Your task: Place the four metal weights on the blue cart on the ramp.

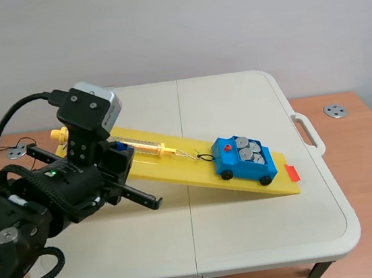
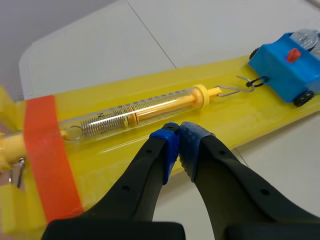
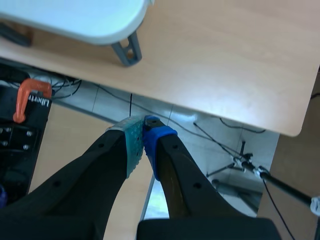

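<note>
- Blue cart (image 1: 241,159): on the yellow ramp (image 1: 169,165), near its low end, wheels on the slope
- Metal weights (image 1: 250,151): four grey discs lying flat in the cart's open top, packed side by side and touching
- Red knob (image 1: 228,146): on the cart's deck, just uphill of the weights
- Spring scale (image 2: 135,112): clear tube with a yellow rod inside, lying lengthwise on the ramp uphill of the cart; wire hook (image 2: 235,90) at its lower end caught in a black loop on the cart's nose
- Left gripper (image 2: 179,131): claw narrow, closed on nothing, blue pads pressed together; over the ramp just beside the scale's tube, about midway along it, well apart from the cart; contact with the ramp's surface impossible to tell
- Right gripper (image 3: 144,125): claw narrow as well, grey-green pad against blue pad, nothing between; outside the scene view, pointing down past the edge of the wooden desk (image 3: 225,65) toward the floor
- White folding table (image 1: 264,224): under the ramp, standing on the wooden desk
- Orange tape (image 2: 47,155): a broad band across the ramp's upper end, beyond the scale's ring
</note>
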You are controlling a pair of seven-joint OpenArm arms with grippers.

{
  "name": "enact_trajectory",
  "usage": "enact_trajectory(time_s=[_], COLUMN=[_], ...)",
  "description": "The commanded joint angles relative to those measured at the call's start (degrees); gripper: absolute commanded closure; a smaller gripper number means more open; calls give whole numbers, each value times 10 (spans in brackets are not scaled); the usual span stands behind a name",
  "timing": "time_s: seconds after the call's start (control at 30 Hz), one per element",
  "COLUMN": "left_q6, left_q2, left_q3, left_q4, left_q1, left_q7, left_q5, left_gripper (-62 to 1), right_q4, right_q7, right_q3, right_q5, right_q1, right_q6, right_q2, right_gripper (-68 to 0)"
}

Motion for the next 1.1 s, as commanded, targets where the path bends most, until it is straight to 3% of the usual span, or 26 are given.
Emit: enact_trajectory(time_s=[0.0,0.4,0.47,0.67,0.93,1.07], left_q6=[22,20,18,18,18,20], left_q2=[-24,-57,-57,-57,-56,-55], left_q3=[-3,-3,-3,-3,-3,-3], left_q4=[112,242,255,268,268,268], left_q1=[24,162,179,222,249,254], left_q7=[-58,21,31,42,23,9], left_q5=[-28,-51,-51,-51,-51,-51], left_gripper=[-27,-28,-36,-236,-605,-623], right_q4=[51,51,51,51,51,51], right_q7=[63,61,61,53,61,82], right_q3=[19,13,3,-49,-130,-153], right_q5=[49,64,64,64,64,64], right_q1=[12,96,110,150,196,205], right_q6=[7,7,7,7,7,7], right_q2=[10,10,10,9,5,-7], right_gripper=[-6,-7,-37,-229,-466,-649])
